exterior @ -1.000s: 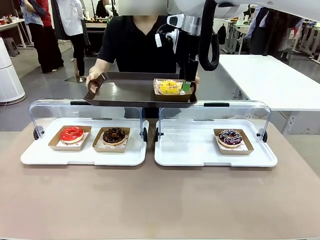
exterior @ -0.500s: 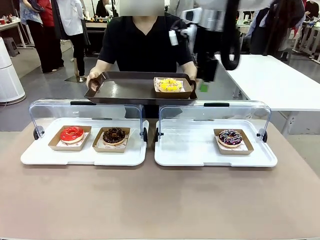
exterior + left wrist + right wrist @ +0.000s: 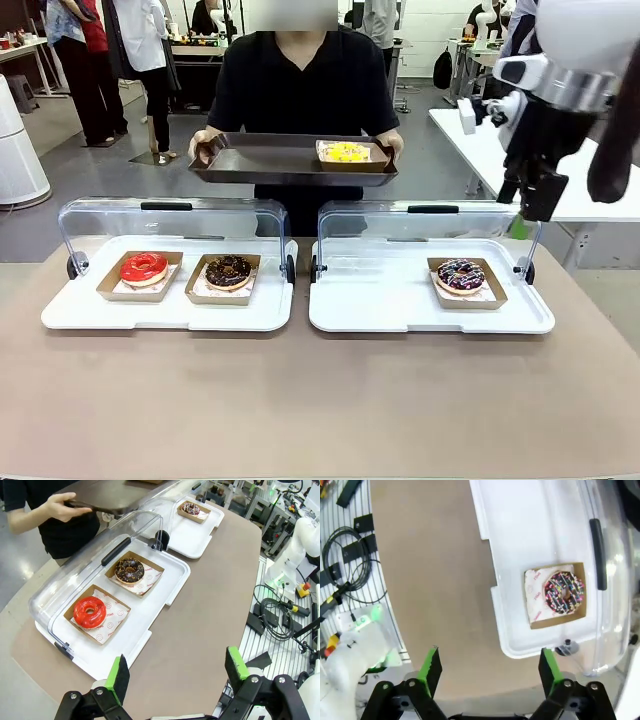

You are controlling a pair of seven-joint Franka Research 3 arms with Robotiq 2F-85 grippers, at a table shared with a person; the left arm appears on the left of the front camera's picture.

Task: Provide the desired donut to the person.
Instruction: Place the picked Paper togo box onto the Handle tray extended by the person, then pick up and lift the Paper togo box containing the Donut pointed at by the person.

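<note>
The person [image 3: 290,85] in a black T-shirt stands at the far side and holds a dark tray [image 3: 262,160] in both hands. On it sits a yellow donut [image 3: 345,152] in a brown box. My right gripper [image 3: 533,212] hangs high at the right, above the right lid's end, well away from that tray. In the right wrist view my right gripper [image 3: 488,666] is open and holds nothing, with the sprinkled chocolate donut [image 3: 564,592] far below it. My left gripper [image 3: 176,672] is open over the brown table, short of the red donut [image 3: 90,611].
Two white trays [image 3: 165,310] [image 3: 400,300] with raised clear lids [image 3: 170,220] stand side by side. The left one holds a red donut [image 3: 144,267] and a chocolate donut [image 3: 229,270], the right one a sprinkled donut [image 3: 461,275]. Bystanders stand far behind.
My right arm has swung from over the person's tray out to the right, leaving the yellow donut on it. The person has lifted the tray a little and drawn it back.
</note>
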